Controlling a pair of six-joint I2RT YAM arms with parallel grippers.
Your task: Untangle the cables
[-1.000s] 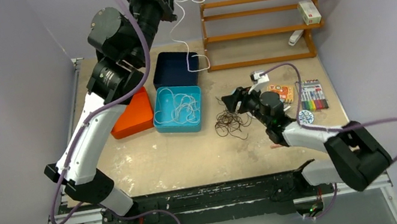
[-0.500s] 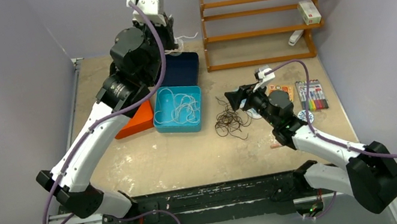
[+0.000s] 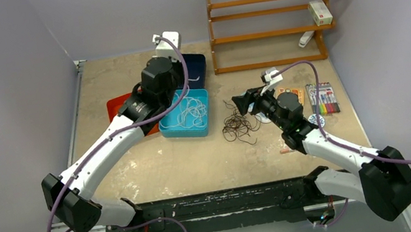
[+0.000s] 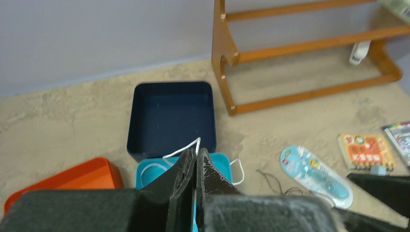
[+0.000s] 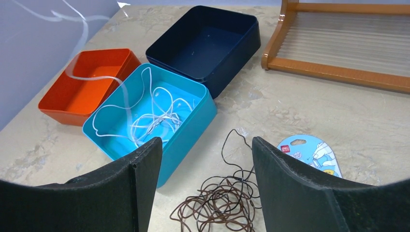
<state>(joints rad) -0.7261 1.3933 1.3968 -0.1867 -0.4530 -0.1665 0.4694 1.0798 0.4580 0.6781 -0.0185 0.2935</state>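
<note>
The cables lay in two lots. The white cable (image 3: 188, 111) sat loosely coiled inside the teal box (image 3: 183, 132), left of centre on the table (image 3: 186, 163), with one strand rising out of it toward the left gripper (image 4: 196, 153). The brown cable (image 3: 237, 127) lay as a flat, wiry tangle on the bare table just right of that box. The left gripper hung over the far part of the teal box, near the navy box (image 3: 198, 67). Its fingers (image 4: 181, 166) were pressed together with a loop of the white cable showing at their tips — pinched there, as far as the wrist view let one judge. The right gripper (image 5: 204, 143) hovered by the far right edge of the brown tangle, its jaws spread wide and nothing between them. Both cables looked thin, light and limp. They would probably follow a pull with almost no resistance, yet drag neighbouring loops along and tighten any crossing rather than slide free. The brown one seemed the springier, holding its curls. A sensible hold on it would be a single outlying strand — the one trailing off the far side of the heap, say. In the dense middle, closing fingers would likely gather several loops at once. So fine a strand could also slip from the grip unless the jaws closed fully on it.
</note>
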